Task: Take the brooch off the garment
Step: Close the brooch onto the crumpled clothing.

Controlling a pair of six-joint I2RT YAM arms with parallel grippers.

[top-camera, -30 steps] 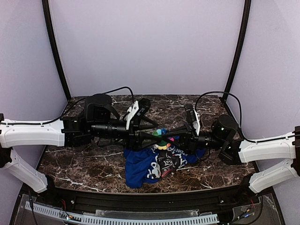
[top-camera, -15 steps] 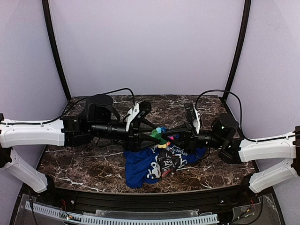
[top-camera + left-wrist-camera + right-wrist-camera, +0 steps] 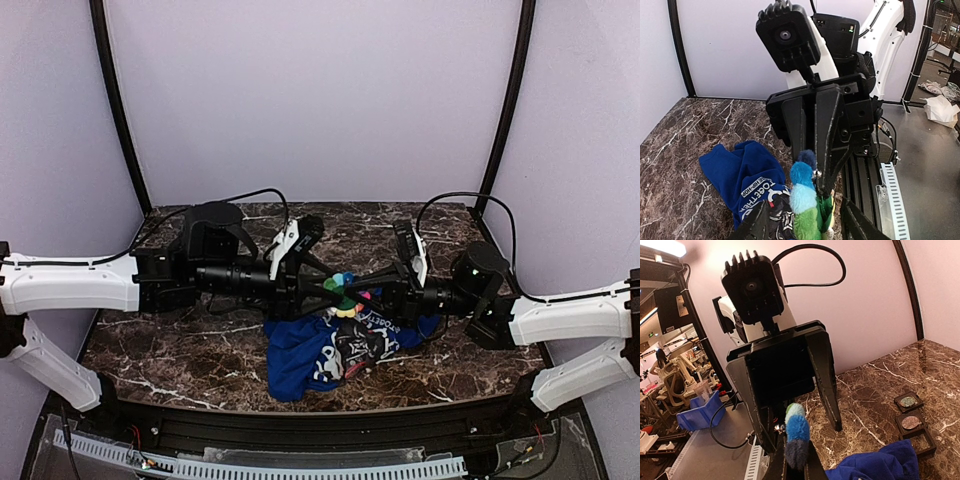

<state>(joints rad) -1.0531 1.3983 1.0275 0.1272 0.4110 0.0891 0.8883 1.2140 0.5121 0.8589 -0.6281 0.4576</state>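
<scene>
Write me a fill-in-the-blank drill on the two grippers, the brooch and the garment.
1. The right gripper is ___ on the brooch.
2. The left gripper has its fingers spread wide, so it is ___.
3. The garment lying on the table is ___ in colour.

Missing words: shut; open; blue.

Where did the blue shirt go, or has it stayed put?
No move: the blue shirt still lies by the same spot of the table's front edge.

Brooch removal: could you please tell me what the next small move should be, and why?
Probably close the left gripper on the brooch: its jaws stand open around it, the right gripper pinches the brooch, and the garment looks unheld.
</scene>
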